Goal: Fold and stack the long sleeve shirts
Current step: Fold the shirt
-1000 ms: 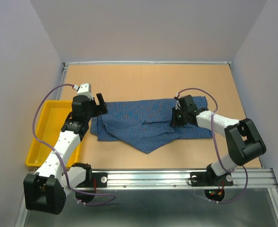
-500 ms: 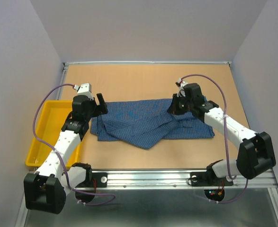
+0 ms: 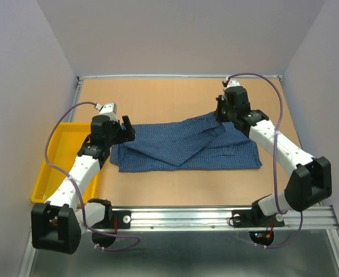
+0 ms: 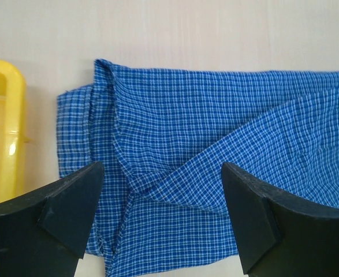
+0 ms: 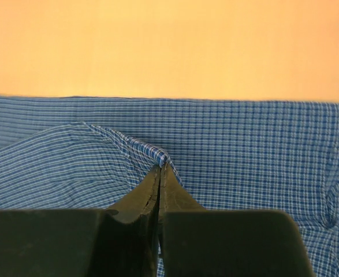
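Observation:
A blue finely checked shirt (image 3: 186, 151) lies partly folded across the middle of the table. My right gripper (image 3: 221, 115) is shut on a pinched edge of the shirt (image 5: 163, 158) and holds that flap lifted at the shirt's far right. The flap stretches down and left over the body. My left gripper (image 3: 126, 130) is open and empty, hovering over the shirt's left end (image 4: 157, 173); its fingers (image 4: 71, 208) stand wide apart above the cloth. Collar, buttons and label are hidden.
A yellow tray (image 3: 56, 153) sits at the table's left edge beside my left arm; its rim also shows in the left wrist view (image 4: 7, 133). Bare tan table (image 3: 157, 98) lies behind the shirt. Grey walls enclose the workspace.
My right gripper has carried the pinched flap from the shirt's right half up and back toward the far right. The triangular corner that hung over the near edge is gone. My left gripper shifted slightly right.

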Tool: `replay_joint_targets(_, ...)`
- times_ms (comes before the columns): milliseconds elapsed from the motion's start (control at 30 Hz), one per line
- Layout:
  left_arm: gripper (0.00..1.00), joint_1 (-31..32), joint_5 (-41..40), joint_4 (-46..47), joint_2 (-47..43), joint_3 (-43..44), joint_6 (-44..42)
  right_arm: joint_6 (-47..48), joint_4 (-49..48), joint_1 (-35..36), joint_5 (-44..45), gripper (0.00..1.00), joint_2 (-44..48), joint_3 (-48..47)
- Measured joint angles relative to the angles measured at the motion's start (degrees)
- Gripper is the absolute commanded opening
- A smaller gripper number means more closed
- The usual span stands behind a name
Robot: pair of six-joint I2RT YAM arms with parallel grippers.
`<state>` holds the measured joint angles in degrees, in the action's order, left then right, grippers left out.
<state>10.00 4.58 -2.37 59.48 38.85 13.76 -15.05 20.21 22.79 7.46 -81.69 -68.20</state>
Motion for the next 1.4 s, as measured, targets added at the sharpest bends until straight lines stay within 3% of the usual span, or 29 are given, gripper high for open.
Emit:
replay_joint_targets(267,0.93,0.28,8.24,0.72,8.39,1.81,1.4,-1.2,1.2,-2.19,6.01,0.01,-3.82,0.81)
replay_joint_targets(500,0.92,2.49,10.78,1.31,12.48,6.38,3.56,-1.2,1.03,-3.78,7.34,0.01,-6.23,0.81)
replay_joint_targets(1033,0.92,3.85,10.86,2.95,16.63,7.15,8.48,-6.75,0.55,-6.51,10.14,0.01,-10.21,6.36)
replay_joint_targets(1400,0.92,4.15,10.82,3.02,21.99,10.12,8.39,-6.54,4.61,-9.38,11.56,0.01,-10.71,4.04)
